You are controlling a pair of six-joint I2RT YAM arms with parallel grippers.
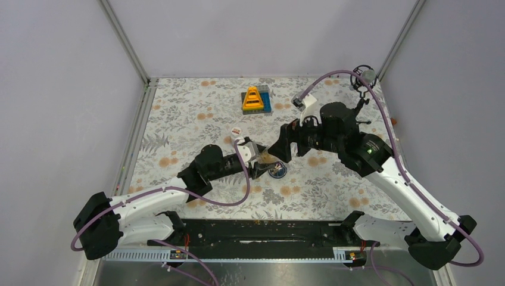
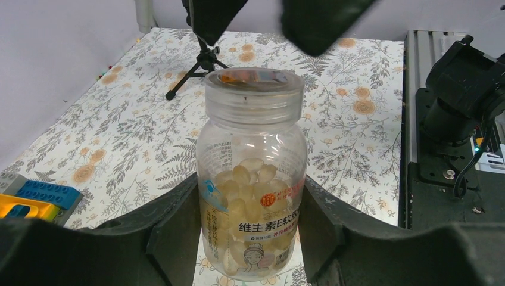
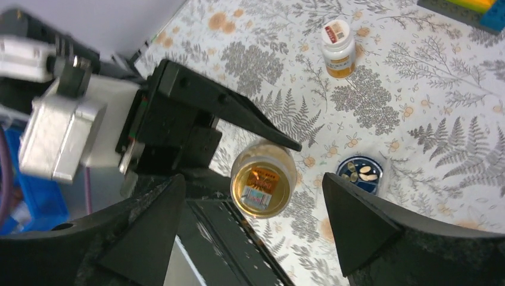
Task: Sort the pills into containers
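My left gripper (image 2: 250,238) is shut on a translucent pill bottle (image 2: 253,179) and holds it upright. The bottle is part full of pale yellow pills and its clear cap (image 2: 254,95) is on. In the top view the bottle (image 1: 264,157) sits mid-table. My right gripper (image 3: 253,185) is open, its jaws spread wide above the cap (image 3: 263,182), not touching it. A small dark-blue dish (image 3: 362,174) with several pills in it lies just right of the bottle. A small bottle with a white cap and red label (image 3: 338,42) stands farther back.
A yellow triangular toy on a grey-blue base (image 1: 255,99) stands at the back middle. A small black tripod (image 1: 361,77) stands at the back right corner. The white-capped bottle (image 1: 237,130) is just behind the left gripper (image 1: 257,167). Walls enclose the table on three sides.
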